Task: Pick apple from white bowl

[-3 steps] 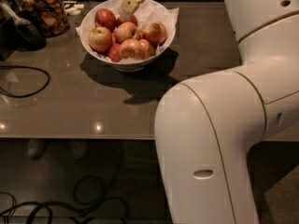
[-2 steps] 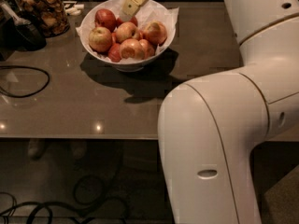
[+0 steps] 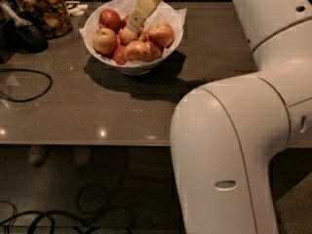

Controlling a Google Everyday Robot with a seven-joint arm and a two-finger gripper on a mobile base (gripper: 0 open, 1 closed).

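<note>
The white bowl (image 3: 137, 68), lined with crumpled white paper, stands on the grey table toward the back. It holds several red-yellow apples, among them one at the left (image 3: 105, 40), one at the front (image 3: 138, 51) and one at the right (image 3: 162, 33). My gripper (image 3: 134, 24) reaches down from the top of the view into the bowl. Its pale yellow tip is at the middle apple (image 3: 127, 34). I cannot see whether it touches that apple.
A glass jar of brown snacks (image 3: 46, 9) and a dark object (image 3: 30, 34) stand at the back left. A black cable (image 3: 24, 84) loops over the table's left side. My large white arm (image 3: 234, 145) fills the right foreground. More cables lie on the floor (image 3: 58, 216).
My gripper has come lower into the bowl, down to the middle apples. My arm's elbow has shifted slightly to the right. The bowl and apples have not moved.
</note>
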